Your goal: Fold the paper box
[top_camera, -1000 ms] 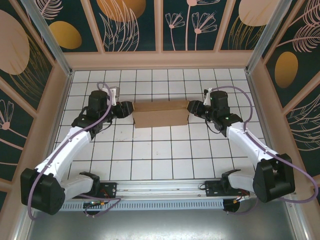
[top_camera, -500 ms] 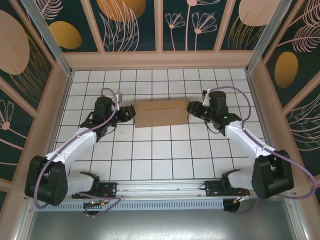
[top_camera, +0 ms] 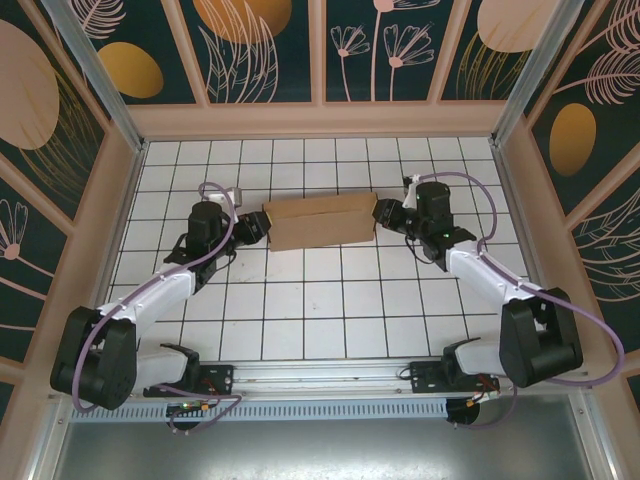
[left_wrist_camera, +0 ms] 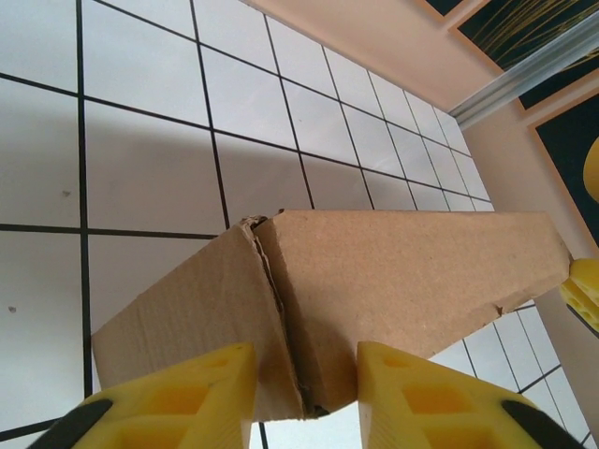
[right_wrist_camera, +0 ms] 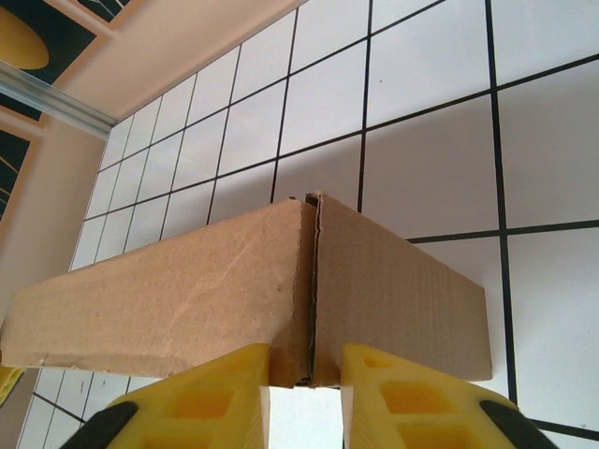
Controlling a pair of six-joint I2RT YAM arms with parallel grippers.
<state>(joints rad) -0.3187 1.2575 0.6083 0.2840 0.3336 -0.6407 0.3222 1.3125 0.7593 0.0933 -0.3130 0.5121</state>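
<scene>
You're working on a white tiled table ruled with black grid lines, boxed in by pale beige walls at the back and both sides, with dark leaf-patterned panels above them. Along the near edge runs a metal rail where the two arm bases sit. Count one paper box, two arms and two grippers, each with two yellow fingers. The paper box lies lengthwise across the far half of the table, roughly centred and slightly askew to the grid. It sits apart from the back wall with a strip of bare tile behind it, and well apart from both side walls. The widest free room is the bare tile between the box's near edge and the bases. Beyond each elbow, no bare tile lies before the side wall. The left gripper is at the box's left end and the right gripper is at its right end, so the box is bracketed between them. In your left wrist view the fingers press against a cardboard corner from both sides, pinching it along a ragged seam. In the right wrist view the fingers likewise clamp the upright corner edge where two panels meet.
</scene>
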